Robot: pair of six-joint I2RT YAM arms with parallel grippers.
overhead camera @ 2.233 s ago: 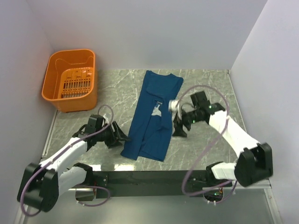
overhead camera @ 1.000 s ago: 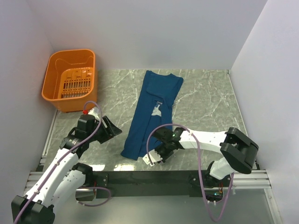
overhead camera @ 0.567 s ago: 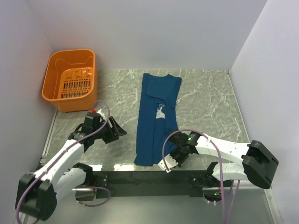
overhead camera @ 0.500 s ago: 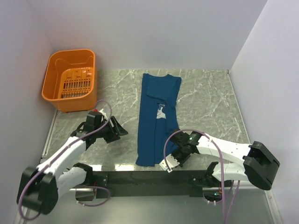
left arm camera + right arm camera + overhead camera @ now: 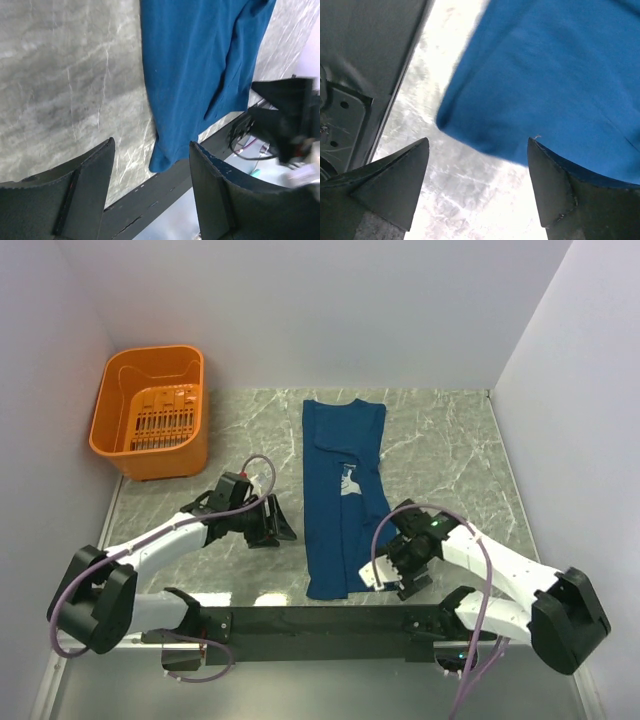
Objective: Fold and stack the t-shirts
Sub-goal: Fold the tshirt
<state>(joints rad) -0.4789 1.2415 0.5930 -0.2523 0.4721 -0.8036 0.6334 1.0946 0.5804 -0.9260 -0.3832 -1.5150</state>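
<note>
Cotton t-shirt looks light and limp; you should pinch its near hem corners; your left gripper and right gripper gape empty.

Both arms low, reaching inward. Left gripper parted, empty. Right gripper spread wide, empty.

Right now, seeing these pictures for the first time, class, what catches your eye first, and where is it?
The dark blue t-shirt, folded into a long narrow strip, lies down the middle of the marble table. An orange basket stands in the far left corner. Both pincers are open near the shirt's near end: the left pincer beside its left edge, the right pincer at its near right corner.
</note>
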